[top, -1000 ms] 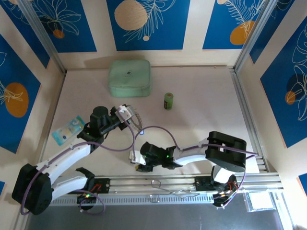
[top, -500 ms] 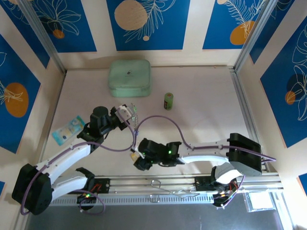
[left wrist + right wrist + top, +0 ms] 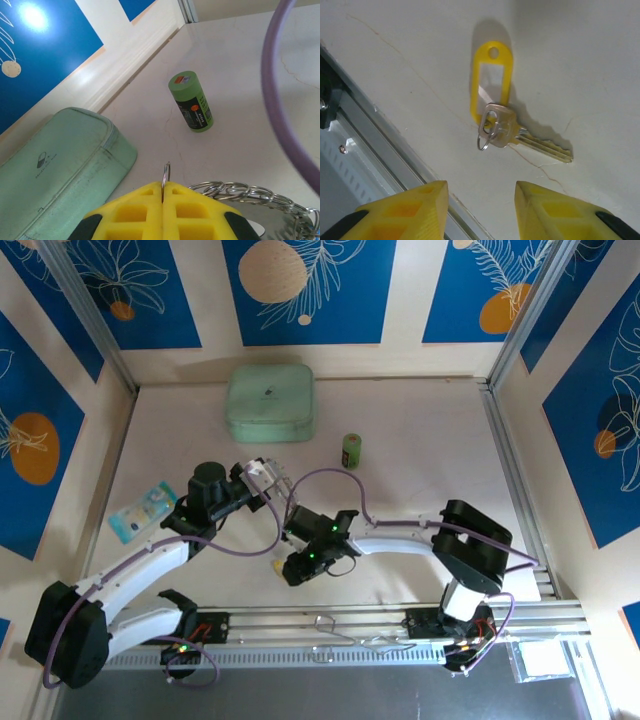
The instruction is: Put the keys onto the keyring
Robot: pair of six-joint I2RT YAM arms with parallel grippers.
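The keyring (image 3: pixel 240 191) is pinched in the closed left gripper (image 3: pixel 163 187), while a yellow-tagged key (image 3: pixel 507 131), flat on the desk (image 3: pixel 595 60) near the rail (image 3: pixel 365 130), is hovered over by the open right gripper (image 3: pixel 479 192); pickup seems underway, and lowering and closing are likely needed next.

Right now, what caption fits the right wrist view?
Open right gripper hovers over a yellow-tagged key lying flat on the table.

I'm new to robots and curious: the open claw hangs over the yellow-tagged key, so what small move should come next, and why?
Probably lower the right gripper and close it on the key. Its jaws stand open, the key lies loose on the table just ahead of them, and the left gripper is shut on the keyring.
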